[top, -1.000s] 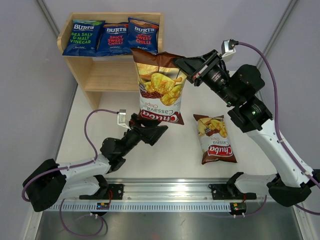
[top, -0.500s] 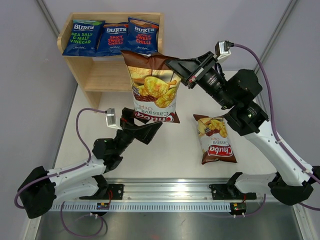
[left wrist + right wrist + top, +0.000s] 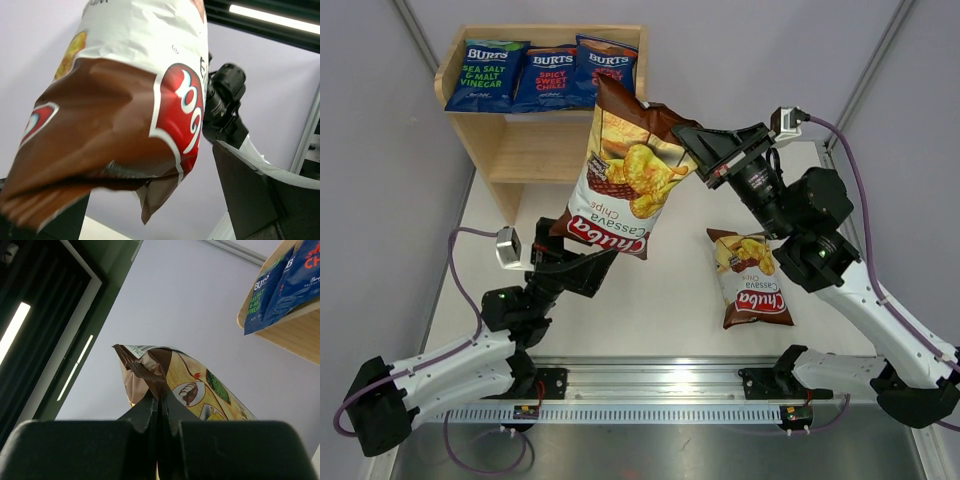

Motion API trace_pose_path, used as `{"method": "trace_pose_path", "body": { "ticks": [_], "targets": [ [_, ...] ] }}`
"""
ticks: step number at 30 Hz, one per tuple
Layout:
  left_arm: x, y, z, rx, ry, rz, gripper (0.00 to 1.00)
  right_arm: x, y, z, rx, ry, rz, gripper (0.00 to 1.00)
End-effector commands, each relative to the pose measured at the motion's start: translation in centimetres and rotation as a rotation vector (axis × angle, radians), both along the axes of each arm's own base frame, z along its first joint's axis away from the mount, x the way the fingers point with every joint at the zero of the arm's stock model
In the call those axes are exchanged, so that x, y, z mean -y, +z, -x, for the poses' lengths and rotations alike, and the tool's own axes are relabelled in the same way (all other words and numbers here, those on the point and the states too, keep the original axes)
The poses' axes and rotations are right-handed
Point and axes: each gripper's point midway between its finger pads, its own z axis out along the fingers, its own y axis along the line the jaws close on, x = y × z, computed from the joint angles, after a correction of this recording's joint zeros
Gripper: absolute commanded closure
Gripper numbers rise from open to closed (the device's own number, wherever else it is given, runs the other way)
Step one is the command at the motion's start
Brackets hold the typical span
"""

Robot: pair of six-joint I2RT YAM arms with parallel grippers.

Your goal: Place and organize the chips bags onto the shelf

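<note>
The right end effector point(image 3: 682, 132) is clenching the crimped top seam of one Chuba bag point(image 3: 625, 175), its fingers pressing together on the foil in the right wrist view point(image 3: 159, 401). That bag is hanging tilted in the air in front of the shelf point(image 3: 535, 150). The left end effector point(image 3: 582, 262) is gaping wide under the bag's lower end, grasping nothing. A second Chuba bag point(image 3: 752, 278) is lying flat on the bench point(image 3: 650, 300), below the right arm. Three Burts bags point(image 3: 548, 76) are sitting side by side on the shelf's top tier.
</note>
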Motion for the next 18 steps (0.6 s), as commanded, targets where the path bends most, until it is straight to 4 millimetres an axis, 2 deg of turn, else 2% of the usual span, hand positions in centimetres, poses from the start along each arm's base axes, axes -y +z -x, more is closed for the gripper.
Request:
{"method": "trace_pose_path", "body": {
  "ticks": [1, 5, 8, 18],
  "targets": [
    [-7.9, 7.8, 6.3, 0.310, 0.033, 0.368, 0.01, 1.3, -0.1, 0.1, -0.002, -0.048, -0.056, 1.00],
    [-8.3, 8.1, 6.7, 0.307, 0.010, 0.389, 0.05, 1.3, -1.3, 0.3, -0.015, -0.036, -0.060, 1.00],
    [-8.8, 8.0, 6.5, 0.283, 0.009, 0.409, 0.15, 1.2, -2.3, 0.4, -0.027, -0.029, -0.064, 1.00],
    [-9.0, 8.0, 6.7, 0.281, 0.014, 0.405, 0.13, 1.3, -7.0, 0.2, -0.084, -0.031, -0.051, 1.00]
  ]
}}
